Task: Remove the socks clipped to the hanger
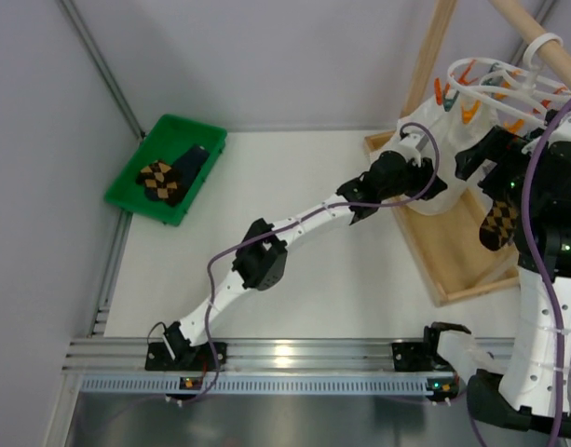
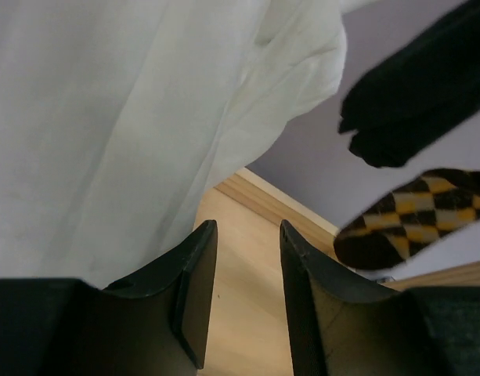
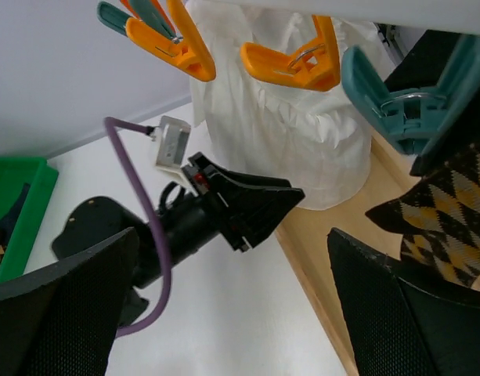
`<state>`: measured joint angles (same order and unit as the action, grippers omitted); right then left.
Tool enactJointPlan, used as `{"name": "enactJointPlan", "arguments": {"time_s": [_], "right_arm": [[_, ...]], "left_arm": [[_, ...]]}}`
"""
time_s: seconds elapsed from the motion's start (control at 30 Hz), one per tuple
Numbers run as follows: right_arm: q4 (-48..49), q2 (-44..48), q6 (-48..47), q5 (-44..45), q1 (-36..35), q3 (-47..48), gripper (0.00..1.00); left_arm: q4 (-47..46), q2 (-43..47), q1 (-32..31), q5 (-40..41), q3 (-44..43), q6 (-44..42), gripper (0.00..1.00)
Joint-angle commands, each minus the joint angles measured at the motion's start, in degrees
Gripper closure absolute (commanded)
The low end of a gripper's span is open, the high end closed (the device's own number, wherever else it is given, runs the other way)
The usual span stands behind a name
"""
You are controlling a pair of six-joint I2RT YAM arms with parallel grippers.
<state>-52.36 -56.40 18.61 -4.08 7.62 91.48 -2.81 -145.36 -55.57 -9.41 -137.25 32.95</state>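
**A:** How are the jaws set?

**B:** The left jaws are parted by a narrow gap and the right jaws are spread wide. Nothing is gripped by either pair. Both are raised by the hanger (image 1: 490,62) at the far right, with the left jaws just beside the cloth (image 2: 106,117).

**A:** How much of the task is done?

**B:** Two socks (image 1: 176,170), one argyle and one plain, are seen lying in the green tray (image 1: 127,194) at the far left of the tabletop (image 1: 294,270). These are judged finished. An argyle sock (image 3: 447,227) is hung below a teal clip (image 3: 404,102), though the grip itself is hidden. A dark shape (image 2: 412,94) above it is taken for a plain sock, but that cannot be told for certain. So at least one sock is left, perhaps two.

**A:** What can be said of materials and shapes?

**B:** The hanger is made of white plastic, formed as rings under a hook. Its clips are glossy plastic with wire springs, and the orange clips (image 3: 173,39) in view are empty. The socks are soft knit, and the argyle ones are patterned with tan and black diamonds. The cloth is thin, white and creased, draped in loose folds. The rack (image 1: 453,261) is built of pale, smooth wood. The jaws are matt black and wedge-shaped.
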Motion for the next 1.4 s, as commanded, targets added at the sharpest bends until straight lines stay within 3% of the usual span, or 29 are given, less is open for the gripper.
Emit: {"name": "enactJointPlan", "arguments": {"time_s": [0.0,0.13,0.37,0.63,0.83,0.97,1.0,1.13,1.23,1.37], "right_arm": [[-2.13,1.73,2.04,0.39,-0.32,-0.16,0.0],[-1.34,2.96,3.97,-1.9,-0.32,-1.57,0.01],[-0.9,3.4,3.8,0.56,-0.32,0.62,0.01],[-5.99,0.94,2.75,0.03,-0.32,6.5,0.01],[-11.36,3.31,-0.15,3.72,-0.32,11.26,0.0],[-12.24,5.69,0.11,6.19,-0.5,11.35,0.01],[-12.68,5.78,0.46,5.23,-0.5,11.44,0.01],[-13.03,5.86,2.04,1.1,-0.5,11.62,0.01],[-12.86,6.22,2.48,0.73,-0.5,11.35,0.01],[-13.56,6.48,2.31,1.88,-0.5,11.26,0.01]], "left_arm": [[-6.14,-5.01,0.02,1.05,-7.5,2.56,0.57],[-13.88,-7.12,1.43,5.71,-6.01,6.41,0.56],[-19.25,-11.26,6.95,12.57,-9.08,14.24,0.55],[-19.43,-9.25,11.98,6.98,-9.18,14.43,0.57],[-19.43,-2.22,11.8,-0.86,1.35,14.16,0.57],[-19.43,8.49,9.44,-6.05,14.79,7.85,0.44],[-19.51,13.56,8.65,-6.32,21.17,6.0,0.34],[-21.52,23.61,3.38,-6.06,32.53,-3.75,0.21],[-24.87,26.79,0.91,-6.24,36.78,-5.26,0.19],[-26.55,24.17,-4.1,-4.56,32.78,-6.5,0.15]]}}
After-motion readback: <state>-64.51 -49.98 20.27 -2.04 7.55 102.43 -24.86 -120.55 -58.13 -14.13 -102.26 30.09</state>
